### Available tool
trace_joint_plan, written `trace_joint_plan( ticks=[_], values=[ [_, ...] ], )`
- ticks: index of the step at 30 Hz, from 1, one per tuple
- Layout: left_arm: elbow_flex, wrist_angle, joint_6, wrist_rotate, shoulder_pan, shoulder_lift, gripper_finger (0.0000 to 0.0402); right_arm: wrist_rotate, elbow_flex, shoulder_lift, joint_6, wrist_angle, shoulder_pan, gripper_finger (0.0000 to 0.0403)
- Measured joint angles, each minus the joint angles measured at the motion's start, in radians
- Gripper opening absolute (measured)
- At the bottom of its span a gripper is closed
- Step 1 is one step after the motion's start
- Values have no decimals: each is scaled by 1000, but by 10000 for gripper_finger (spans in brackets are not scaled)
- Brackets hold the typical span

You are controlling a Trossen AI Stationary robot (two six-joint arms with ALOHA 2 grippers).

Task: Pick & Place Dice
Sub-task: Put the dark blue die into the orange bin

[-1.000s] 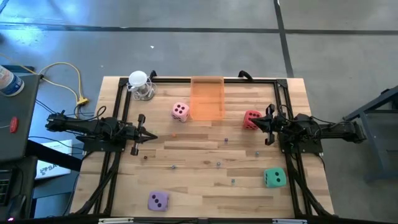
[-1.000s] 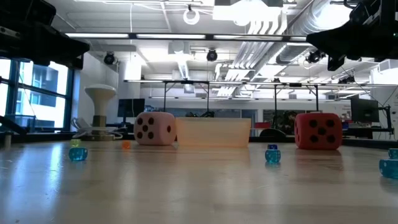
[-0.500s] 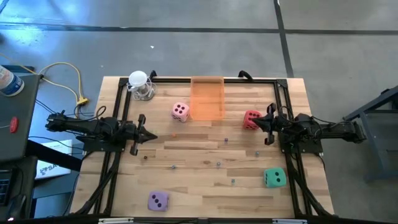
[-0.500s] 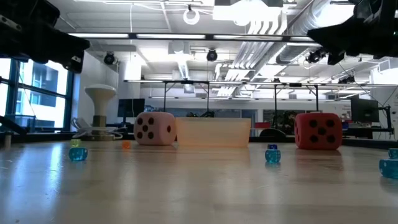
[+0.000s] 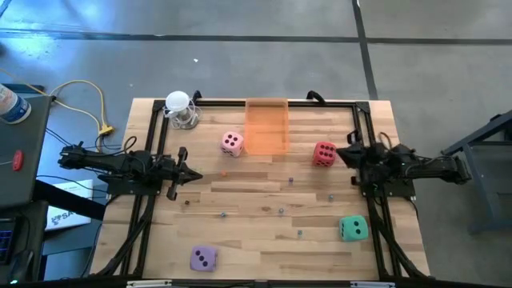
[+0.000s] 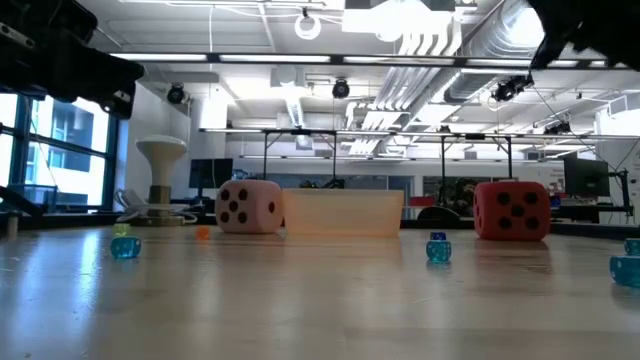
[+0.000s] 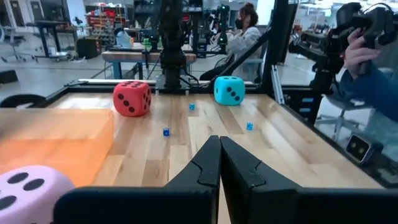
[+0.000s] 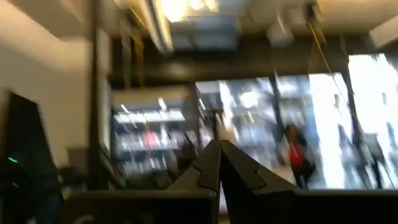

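Two dark, near-black robot arms flank a table, each a chain of blocky jointed segments with thin black cables along the links. The left gripper [image 5: 186,174] and the right gripper [image 5: 346,156] each end in two slim, tapering matte-black fingers [image 7: 202,167] with angular, stepped edges, mounted on a wide dark crossbar, the wrist views show.

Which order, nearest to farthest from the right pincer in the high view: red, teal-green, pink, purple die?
From the right pincer, high view:
1. red die, right beside the fingertips, next to the orange bin.
2. teal-green die, near edge, right side.
3. pink die, beyond the bin on its left.
4. purple die, near-left corner.
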Motion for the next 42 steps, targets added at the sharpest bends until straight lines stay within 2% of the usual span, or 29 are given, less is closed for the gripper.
trace_joint_plan(
  ticks=[3,5,9,13,17,18,24,27,31,36,42],
  values=[
    [0,0,-10,1,0,0,0,-129,57,3,-58,43,0,1],
    [0,2,-11,1,0,0,0,-138,116,23,-62,8,3,1],
    [0,4,-9,1,0,0,0,-25,222,162,-18,-192,30,1],
    [0,4,-14,1,0,0,0,114,290,356,137,-381,90,1],
    [0,4,-57,1,0,0,0,138,295,550,233,-490,151,1],
    [0,4,-57,1,0,0,0,173,295,596,252,-513,158,1],
    [0,4,-54,-3,0,0,0,411,296,832,445,-533,223,1],
    [0,4,-54,-3,0,0,0,502,296,932,472,-500,243,6],
    [0,4,-53,-10,0,0,0,538,297,1026,531,-444,242,33],
    [0,4,-14,-12,0,0,0,500,297,1115,664,-388,242,102],
    [0,11,18,-30,0,0,0,433,298,1229,595,-283,242,165]
  ],
)
